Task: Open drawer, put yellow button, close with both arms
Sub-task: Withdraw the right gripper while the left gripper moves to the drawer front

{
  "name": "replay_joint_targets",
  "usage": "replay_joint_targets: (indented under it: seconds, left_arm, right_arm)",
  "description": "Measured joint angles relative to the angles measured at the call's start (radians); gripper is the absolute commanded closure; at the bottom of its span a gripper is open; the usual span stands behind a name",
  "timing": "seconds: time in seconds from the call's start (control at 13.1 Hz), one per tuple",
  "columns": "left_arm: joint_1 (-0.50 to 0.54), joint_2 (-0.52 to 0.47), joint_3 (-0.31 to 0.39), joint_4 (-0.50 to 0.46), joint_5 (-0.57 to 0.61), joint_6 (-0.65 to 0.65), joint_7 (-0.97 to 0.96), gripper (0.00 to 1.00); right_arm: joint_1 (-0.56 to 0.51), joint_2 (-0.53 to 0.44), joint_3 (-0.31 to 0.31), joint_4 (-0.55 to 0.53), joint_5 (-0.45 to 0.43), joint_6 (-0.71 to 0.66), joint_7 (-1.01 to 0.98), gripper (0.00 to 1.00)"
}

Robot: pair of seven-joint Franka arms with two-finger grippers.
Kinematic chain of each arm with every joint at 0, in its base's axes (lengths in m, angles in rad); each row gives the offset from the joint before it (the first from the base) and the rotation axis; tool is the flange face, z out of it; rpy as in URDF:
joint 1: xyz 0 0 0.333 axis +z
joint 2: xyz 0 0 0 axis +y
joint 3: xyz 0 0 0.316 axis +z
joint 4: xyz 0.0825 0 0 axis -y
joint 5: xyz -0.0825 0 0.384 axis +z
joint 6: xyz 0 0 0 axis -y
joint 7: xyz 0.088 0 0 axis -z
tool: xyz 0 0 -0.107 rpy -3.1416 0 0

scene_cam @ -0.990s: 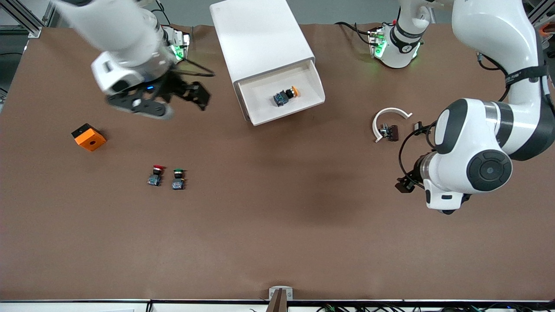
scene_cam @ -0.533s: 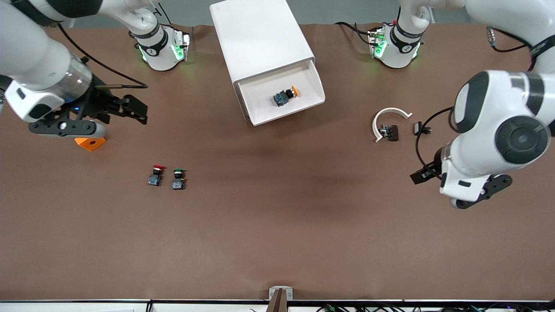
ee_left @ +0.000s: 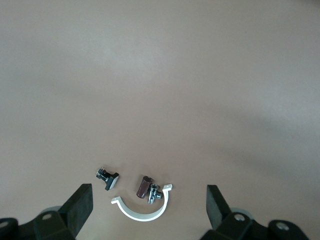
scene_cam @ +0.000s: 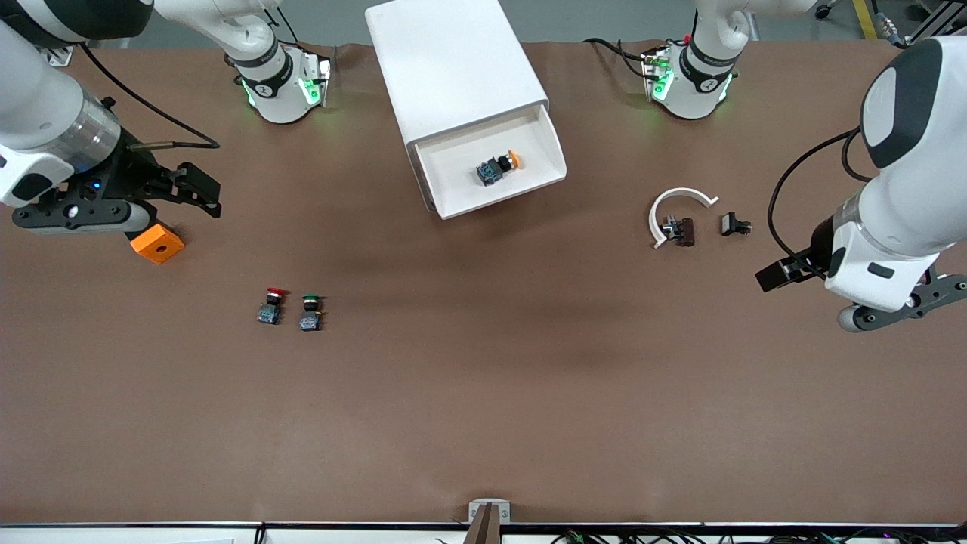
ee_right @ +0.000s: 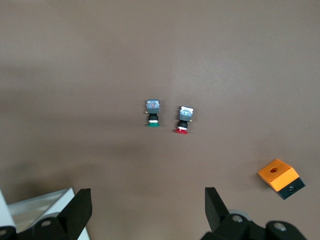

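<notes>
Drawer open, yellow button inside, both hands empty

The yellow button [scene_cam: 498,168] lies in the open drawer [scene_cam: 544,128]. The right hand [scene_cam: 193,189], over the orange block [scene_cam: 157,242], and the left hand [ee_right: 145,215], over the worktop [scene_cam: 483,393], are spread wide. Risk: uneven pushes could skew the drawer. Left fingers are visible in front view.

An orange block [scene_cam: 156,243] sat on the brown desk [scene_cam: 483,393] toward the right arm's end. Nearer the front camera stood a red-capped button [scene_cam: 270,305] just beside a green-capped button [scene_cam: 310,312]. Toward the left arm's end lay a white curved clip [scene_cam: 675,199], touching a small brown part [scene_cam: 684,231], with a small black part [scene_cam: 733,224] near.
</notes>
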Motion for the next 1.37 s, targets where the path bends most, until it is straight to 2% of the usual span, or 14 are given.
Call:
replay_joint_targets:
  seconds: [0.3,0.46,0.84,1.07,1.37]
  left_arm:
    - [-0.03,0.0,-0.13,-0.066,-0.009,0.045,-0.015,0.0]
    - [-0.038,-0.003,-0.162,-0.102,-0.043,0.105,-0.017,0.0]
    - [-0.041,-0.024,-0.265,-0.327,-0.055,0.368,-0.077,0.0]
    - [-0.068,-0.01,-0.301,-0.408,-0.056,0.452,-0.195,0.0]
    - [-0.16,0.04,-0.305,-0.422,-0.056,0.479,-0.353,0.0]
  right_arm:
    - [-0.055,-0.05,0.0,-0.055,0.0,-0.009,-0.066,0.0]
    - [-0.062,-0.057,0.0,-0.045,0.0,-0.032,-0.087,0.0]
    - [-0.129,-0.059,0.001,0.015,-0.002,-0.082,-0.094,0.0]
    - [-0.153,-0.059,0.001,0.019,-0.002,-0.09,-0.104,0.0]
    - [-0.153,-0.059,0.006,0.019,-0.002,-0.091,-0.104,0.0]
